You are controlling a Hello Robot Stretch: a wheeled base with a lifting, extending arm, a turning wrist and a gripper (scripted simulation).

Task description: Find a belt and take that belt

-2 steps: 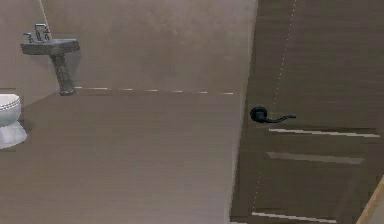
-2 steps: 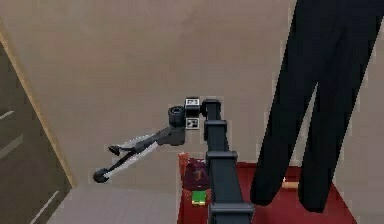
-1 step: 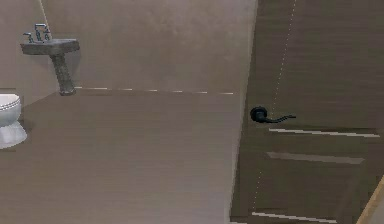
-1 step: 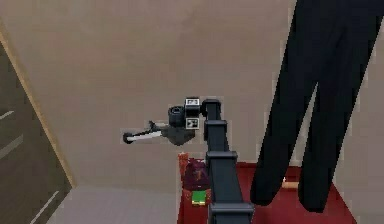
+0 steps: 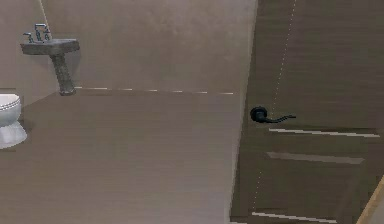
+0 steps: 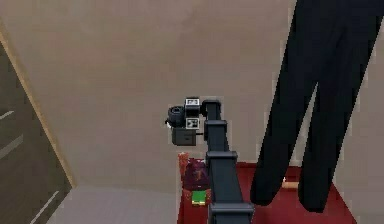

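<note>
Forward view: pedestal sink far left, toilet at left edge, dark door with lever handle right; arm side view instead has arm and gripper against bare wall, finger state can't tell, dark trousers hanging right, reddish blob beside arm; belt position and long axis: can't tell.

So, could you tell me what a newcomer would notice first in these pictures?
The black trousers hanging down the arm side view's right, beside the arm rising to the gripper. In the forward view, a dark door stands at the right, with a sink and toilet at left.
</note>
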